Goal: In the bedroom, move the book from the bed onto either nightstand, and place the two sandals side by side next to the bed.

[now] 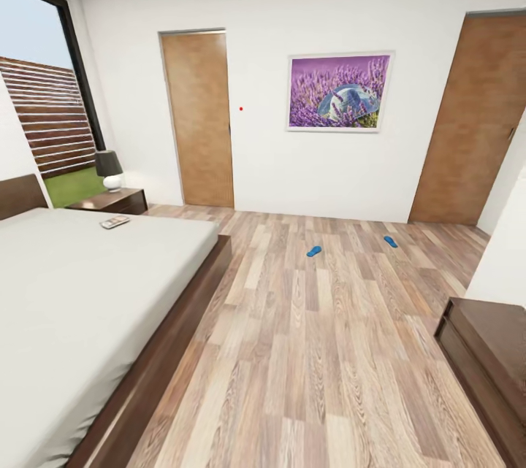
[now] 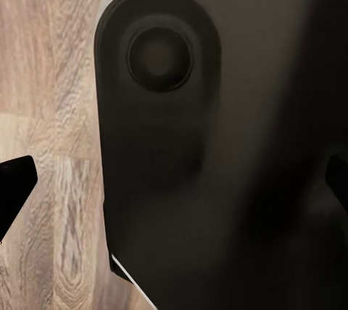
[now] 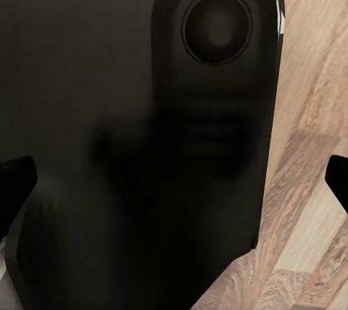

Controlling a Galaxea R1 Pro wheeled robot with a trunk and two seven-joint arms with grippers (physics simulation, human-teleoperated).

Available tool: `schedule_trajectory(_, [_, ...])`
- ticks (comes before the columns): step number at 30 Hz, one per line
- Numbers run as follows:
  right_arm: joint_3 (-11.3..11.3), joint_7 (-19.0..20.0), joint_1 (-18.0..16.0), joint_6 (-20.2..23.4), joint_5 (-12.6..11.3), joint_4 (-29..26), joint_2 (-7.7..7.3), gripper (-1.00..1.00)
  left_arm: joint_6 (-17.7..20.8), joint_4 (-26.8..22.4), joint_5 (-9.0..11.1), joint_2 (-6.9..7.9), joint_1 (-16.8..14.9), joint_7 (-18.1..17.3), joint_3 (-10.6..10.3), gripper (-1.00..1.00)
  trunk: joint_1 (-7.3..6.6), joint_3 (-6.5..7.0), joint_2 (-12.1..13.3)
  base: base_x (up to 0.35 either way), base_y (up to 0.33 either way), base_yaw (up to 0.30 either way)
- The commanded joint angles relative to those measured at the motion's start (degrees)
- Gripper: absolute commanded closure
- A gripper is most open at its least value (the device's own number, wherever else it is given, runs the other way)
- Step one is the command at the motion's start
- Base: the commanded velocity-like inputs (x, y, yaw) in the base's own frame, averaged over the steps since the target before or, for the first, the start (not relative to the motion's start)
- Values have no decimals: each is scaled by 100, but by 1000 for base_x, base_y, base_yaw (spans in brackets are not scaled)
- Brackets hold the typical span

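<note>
The bed (image 1: pixel 80 293), with a pale mattress and a dark brown frame, takes up the left of the head view. The book (image 1: pixel 115 221) lies flat on the mattress near the far edge. Just beyond it stands a dark nightstand (image 1: pixel 115 201). The two sandals lie apart on the plank floor: one blue sandal (image 1: pixel 314 251) mid-room, the other (image 1: pixel 391 241) farther right. In the left wrist view my left gripper (image 2: pixel 174 187) is open, its fingertips (image 2: pixel 14 187) at the picture's edges over a dark robot part. My right gripper (image 3: pixel 174 179) is likewise open, with a fingertip (image 3: pixel 14 179) showing.
A table lamp (image 1: pixel 109 170) stands on the nightstand. A long low dark bench (image 1: pixel 489 358) sits at the right wall. Two brown doors (image 1: pixel 199 121) (image 1: pixel 471 125) and a purple picture (image 1: pixel 340 92) are on the far wall. A tall window (image 1: pixel 44 103) is at the left.
</note>
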Motion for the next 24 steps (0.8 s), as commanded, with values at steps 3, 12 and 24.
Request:
schedule_trajectory(3, [-2, -1, -6, 4, 3, 8, 0, -100, -15, -2, 1, 3, -1, -3, 1, -100, 1, -5, -2, 88, -13, -89])
schedule_trajectory(12, [-2, -6, -6, 4, 3, 8, 7, -100, -15, -11, 1, 12, -1, -3, 1, -100, 1, -5, -2, 88, -4, -90])
schedule_trajectory(24, [-2, -8, -6, -3, 3, 8, 9, -100, -15, -20, 1, 19, -1, 4, 5, -100, 1, -5, -2, 95, 0, -90])
